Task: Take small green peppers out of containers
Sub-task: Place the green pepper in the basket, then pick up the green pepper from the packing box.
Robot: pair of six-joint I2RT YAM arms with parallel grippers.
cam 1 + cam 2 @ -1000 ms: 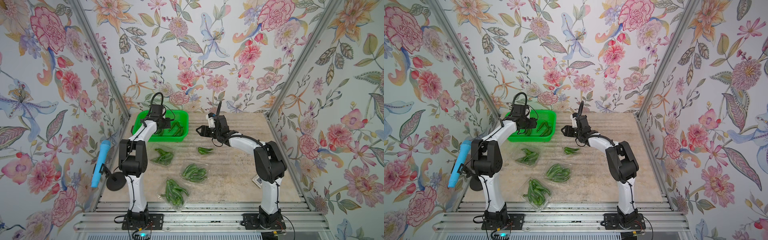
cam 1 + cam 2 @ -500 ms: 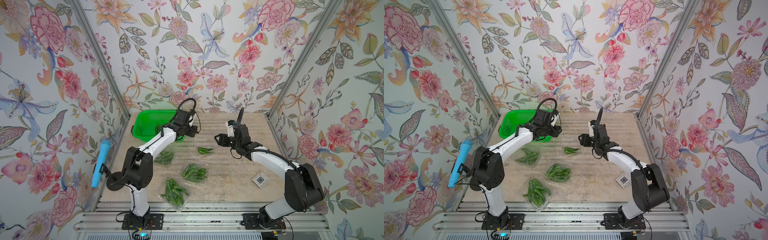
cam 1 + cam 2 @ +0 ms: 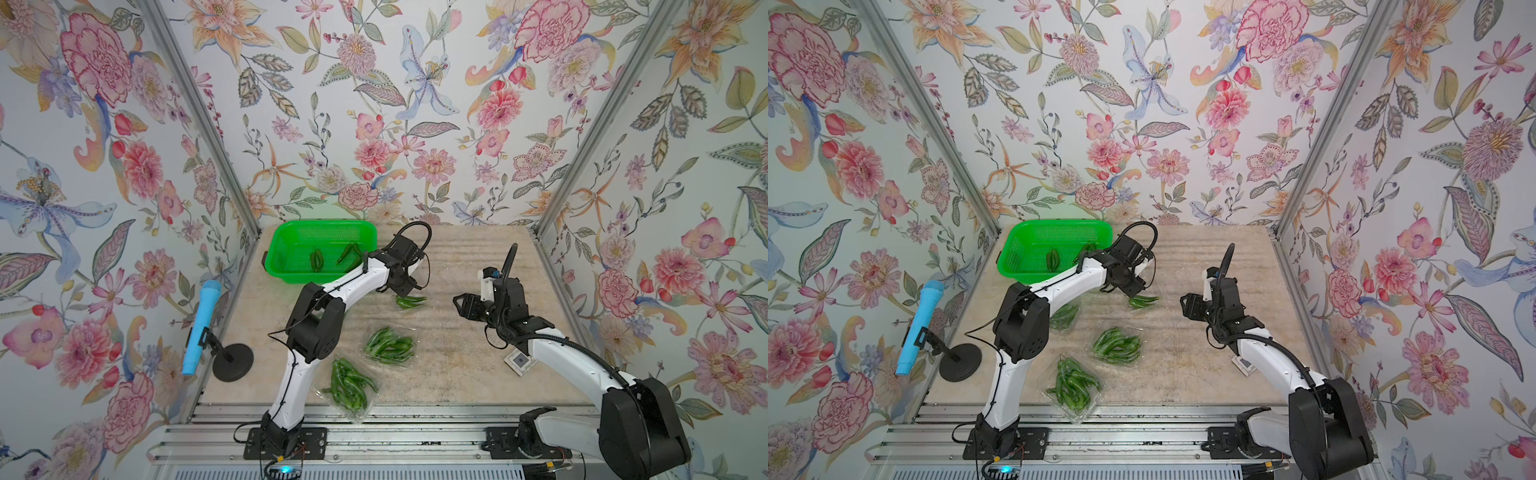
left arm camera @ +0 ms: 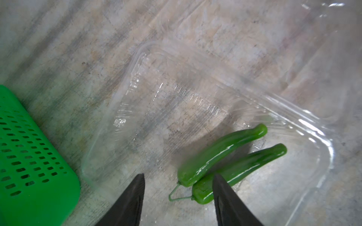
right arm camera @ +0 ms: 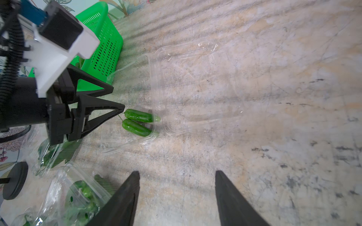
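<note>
Two small green peppers [image 3: 410, 301] [image 4: 221, 154] [image 5: 138, 115] lie in an open clear container [image 4: 156, 97] [image 5: 156, 78] at mid table. My left gripper [image 3: 405, 286] [image 4: 178, 177] hovers open right at their stem ends, holding nothing. To the right, my right gripper [image 3: 457, 301] [image 5: 177, 172] stands open and empty over bare table, apart from that container. Two closed containers full of peppers [image 3: 388, 345] [image 3: 349, 382] lie nearer the front. A third [image 3: 1064, 318] shows partly under the left arm.
A bright green perforated basket [image 3: 291, 249] at the back left holds a few loose peppers [image 3: 316, 259]. A blue microphone on a black stand [image 3: 199, 328] is at the left edge. A small square device [image 3: 519, 359] lies under the right arm.
My left arm has swung from over the basket rightwards to the open container with the two peppers. My right arm has pulled back from that container towards the right.
</note>
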